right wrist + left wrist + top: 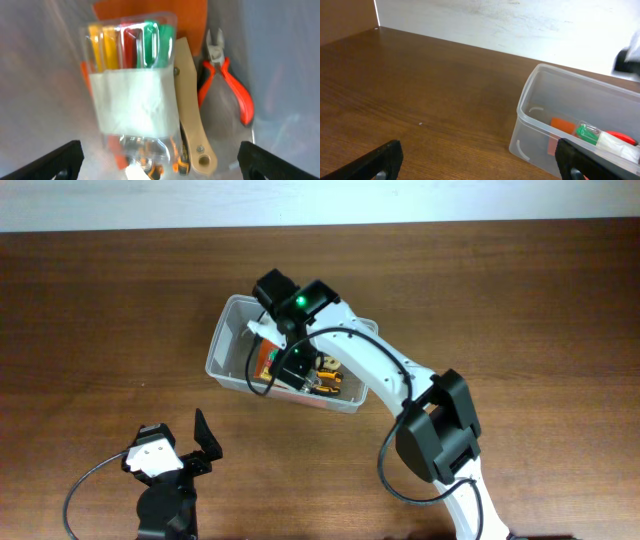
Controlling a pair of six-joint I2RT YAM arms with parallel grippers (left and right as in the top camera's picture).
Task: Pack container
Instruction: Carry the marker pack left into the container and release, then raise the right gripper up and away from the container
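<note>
The clear plastic container (pixel 226 345) stands at the table's middle; it also shows in the left wrist view (pixel 535 120). Inside lie a clear pack of coloured markers with a white label (pixel 131 95), a tan handle (pixel 191 125), red-handled pliers (pixel 227 82) and an orange piece (pixel 150 7). My right gripper (pixel 290 365) hangs over the container's inside, open and empty, its fingers (pixel 160 159) wide on either side of the marker pack. My left gripper (pixel 185 445) is open and empty above the table's front left, its fingers (pixel 480 160) apart from the container.
The brown wooden table (pixel 100 300) runs to a white wall at the back (pixel 495 20). The right arm's black and white links (pixel 435 425) cross the table from the front right to the container.
</note>
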